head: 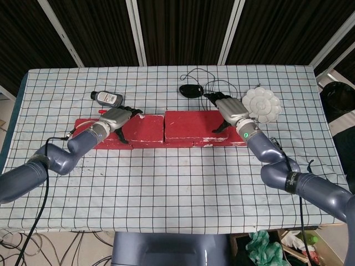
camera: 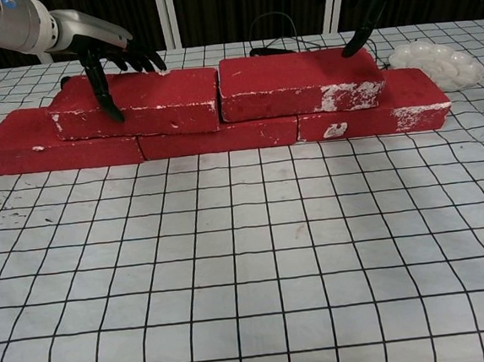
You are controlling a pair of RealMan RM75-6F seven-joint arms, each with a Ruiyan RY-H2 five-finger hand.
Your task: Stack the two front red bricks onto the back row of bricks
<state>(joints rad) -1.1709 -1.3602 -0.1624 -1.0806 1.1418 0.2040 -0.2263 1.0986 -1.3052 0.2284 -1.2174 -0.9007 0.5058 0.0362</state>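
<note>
**A:** Both upper red bricks already sit on the back row. The left upper red brick and the right upper red brick lie end to end, long axes running left to right across the table, almost touching at the middle. Beneath them, the bottom row of red bricks forms a single line on the checked tablecloth.

**B:** And your hands?

**A:** Your left hand sits at the left end of its brick, fingers draped over the top with one dark finger down the front face; it looks like a loose hold, and I can't tell whether it is truly clamped. Your right hand hovers over the right end of the other brick, fingers spread, no fingertip touching the brick.

**B:** So what matters next?

**A:** Each brick lies directly under its own hand, so I'd judge the stacking done; lifting straight up and away should avoid dragging either brick. Behind are a white flower-shaped dish, a small grey bottle and a black cabled device.
</note>
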